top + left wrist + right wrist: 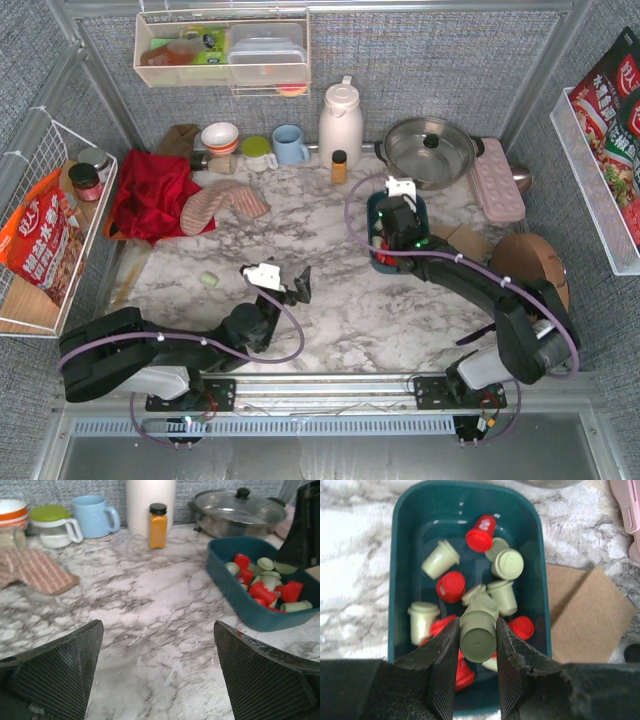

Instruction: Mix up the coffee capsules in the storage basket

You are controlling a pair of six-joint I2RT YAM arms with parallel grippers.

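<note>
The dark teal storage basket [372,225] sits right of centre on the marble table and holds several red and pale green coffee capsules [440,560]. My right gripper [477,635] hangs over the basket's near half, shut on a pale green capsule [478,642] that it holds above the pile. In the top view the right gripper [398,235] covers most of the basket. My left gripper [157,645] is open and empty, well above bare marble left of the basket [240,605]; it also shows in the top view [300,285]. One green capsule [208,279] lies loose on the table at the left.
An amber bottle [339,166], a white jug [340,120], a blue mug [290,144] and a lidded pot [430,148] stand behind. A pink tray [497,180] and brown pads [585,615] lie right of the basket. A striped cloth [222,205] and a red cloth [150,195] lie far left.
</note>
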